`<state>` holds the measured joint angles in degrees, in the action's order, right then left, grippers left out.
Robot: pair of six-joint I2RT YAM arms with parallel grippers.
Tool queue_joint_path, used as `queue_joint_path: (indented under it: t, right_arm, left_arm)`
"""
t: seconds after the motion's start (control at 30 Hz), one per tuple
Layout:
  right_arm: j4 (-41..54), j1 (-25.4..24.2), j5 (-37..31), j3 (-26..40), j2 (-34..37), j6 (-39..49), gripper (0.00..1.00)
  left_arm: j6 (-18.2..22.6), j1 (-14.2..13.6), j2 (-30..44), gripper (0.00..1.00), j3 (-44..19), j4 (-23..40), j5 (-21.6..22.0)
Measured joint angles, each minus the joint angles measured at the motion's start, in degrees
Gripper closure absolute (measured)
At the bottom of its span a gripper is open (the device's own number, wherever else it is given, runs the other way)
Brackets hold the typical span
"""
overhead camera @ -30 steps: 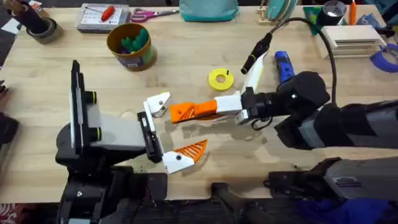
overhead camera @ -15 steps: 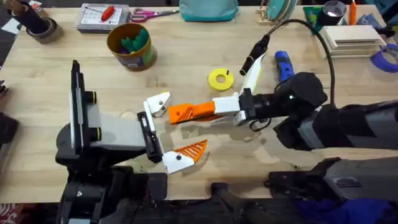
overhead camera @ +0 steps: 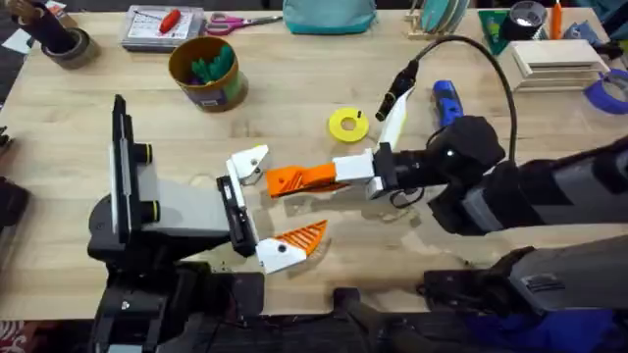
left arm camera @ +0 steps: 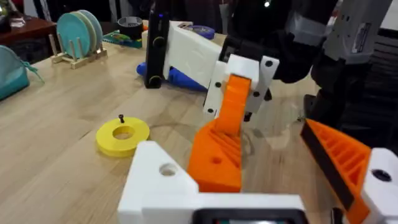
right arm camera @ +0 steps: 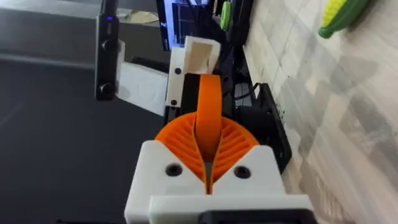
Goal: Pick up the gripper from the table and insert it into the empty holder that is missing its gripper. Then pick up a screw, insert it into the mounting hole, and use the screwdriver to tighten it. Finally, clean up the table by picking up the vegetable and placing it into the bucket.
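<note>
Orange gripper (overhead camera: 297, 177) sits clamped in the closed right pincer (overhead camera: 339, 173), its tip just beside the empty holder (overhead camera: 250, 162) on the wide-open, empty left pincer (overhead camera: 263, 208). I judge the insertion step is in hand; next it must be lined up and slid into that mount.

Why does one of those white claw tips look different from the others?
The left end effector is missing a tip: one white finger mount is bare, the other orange-tipped. The right end effector grips a loose orange tip near it.
</note>
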<state>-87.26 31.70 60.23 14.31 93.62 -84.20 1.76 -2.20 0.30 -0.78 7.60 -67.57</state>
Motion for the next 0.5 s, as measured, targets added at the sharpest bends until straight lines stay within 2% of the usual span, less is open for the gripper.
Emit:
queue_joint_path:
  t: [0.5]
  right_arm:
    - [-0.6, 1.2, 0.0, 0.6, 0.0, 1.5, 0.993]
  left_arm:
    - [0.0, 0.0, 0.0, 0.015, 0.0, 0.0, 0.0]
